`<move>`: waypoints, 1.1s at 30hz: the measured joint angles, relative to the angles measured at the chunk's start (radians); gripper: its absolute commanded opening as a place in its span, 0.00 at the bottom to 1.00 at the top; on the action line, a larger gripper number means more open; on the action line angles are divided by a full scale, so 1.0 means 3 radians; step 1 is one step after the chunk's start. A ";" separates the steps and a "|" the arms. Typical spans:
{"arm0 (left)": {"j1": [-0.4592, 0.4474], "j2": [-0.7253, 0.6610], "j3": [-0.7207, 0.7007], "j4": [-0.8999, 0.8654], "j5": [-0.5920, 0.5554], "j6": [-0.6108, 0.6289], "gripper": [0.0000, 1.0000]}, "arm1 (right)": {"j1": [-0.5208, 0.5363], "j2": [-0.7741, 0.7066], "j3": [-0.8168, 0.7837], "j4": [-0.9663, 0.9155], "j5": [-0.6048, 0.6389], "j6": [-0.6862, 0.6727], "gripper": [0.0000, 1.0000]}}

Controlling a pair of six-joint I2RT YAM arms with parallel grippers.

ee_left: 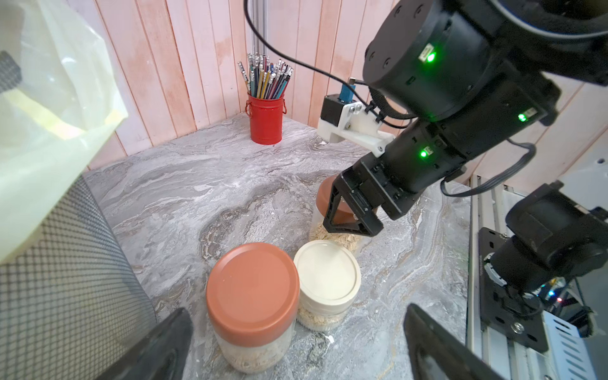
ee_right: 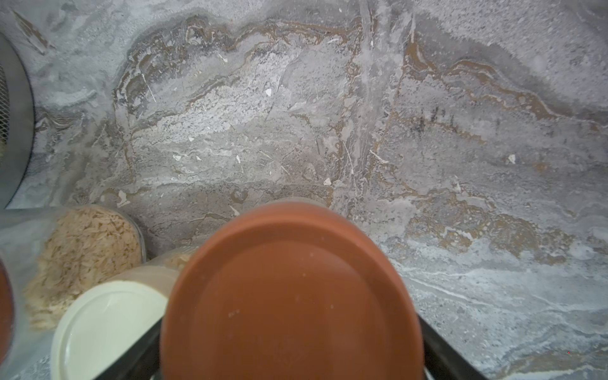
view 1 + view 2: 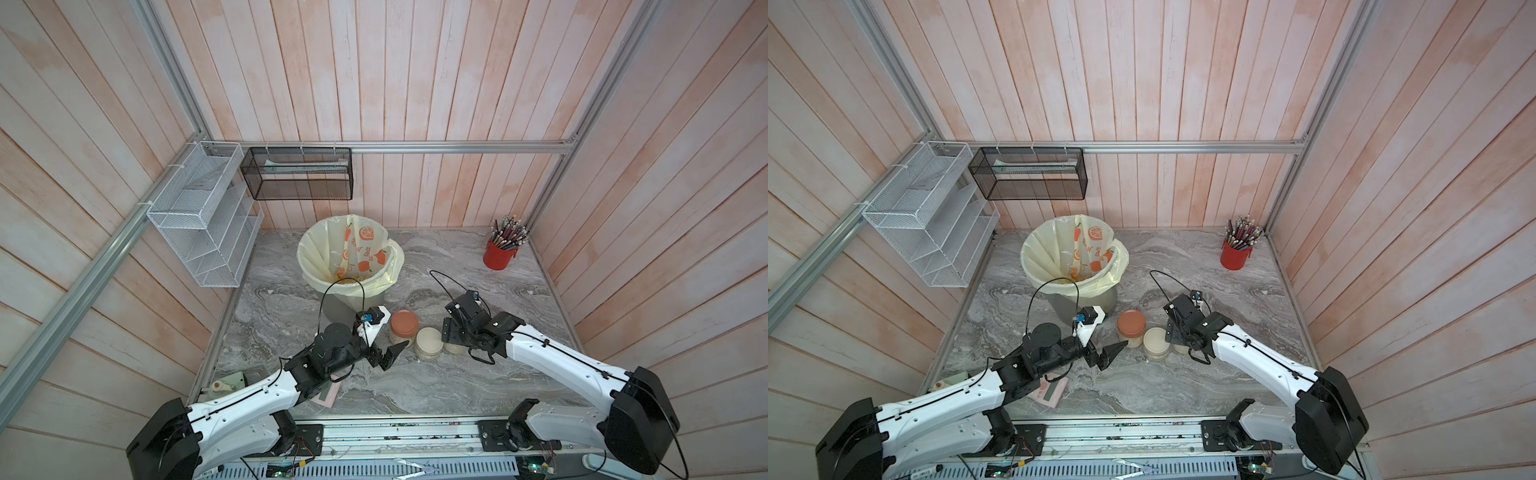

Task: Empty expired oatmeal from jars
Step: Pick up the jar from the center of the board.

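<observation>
At mid-tabletop (image 3: 457, 395), the right end effector (image 3: 453, 334) is hiding most of one orange-lidded jar (image 2: 289, 296). Its fingers (image 2: 441, 355) are flanking the lid, but I cannot tell whether they are gripping it. The left end effector (image 3: 388, 355) is hovering spread wide and empty, beside the other orange-lidded jar (image 3: 404, 325). Oatmeal (image 2: 82, 250) is sitting in both, and in the cream-lidded jar (image 3: 428, 341).

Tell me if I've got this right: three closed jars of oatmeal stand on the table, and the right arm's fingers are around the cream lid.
Not the cream lid. The right wrist view shows the right arm's fingers on either side of an orange lid; the cream lid sits beside it. The rest holds.
</observation>
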 measured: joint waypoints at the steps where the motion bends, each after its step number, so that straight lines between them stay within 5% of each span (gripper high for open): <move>1: 0.0000 0.0023 0.0015 0.0024 0.0028 0.0019 1.00 | 0.0000 -0.0001 -0.0001 0.0001 0.0000 0.0000 0.58; 9: 0.0000 0.0245 0.0179 0.0113 0.0233 0.0202 1.00 | -0.0067 -0.0097 -0.0013 -0.0011 -0.0067 -0.0062 0.48; 18: -0.0009 0.0542 0.0491 0.0161 0.0567 0.0393 1.00 | -0.0646 -0.0484 0.0088 -0.0051 -0.0417 -0.0407 0.46; 33: -0.0015 0.1394 0.1136 0.0240 0.1160 0.0594 1.00 | -0.0944 -0.0374 0.1325 -0.0679 -0.1539 -0.0968 0.46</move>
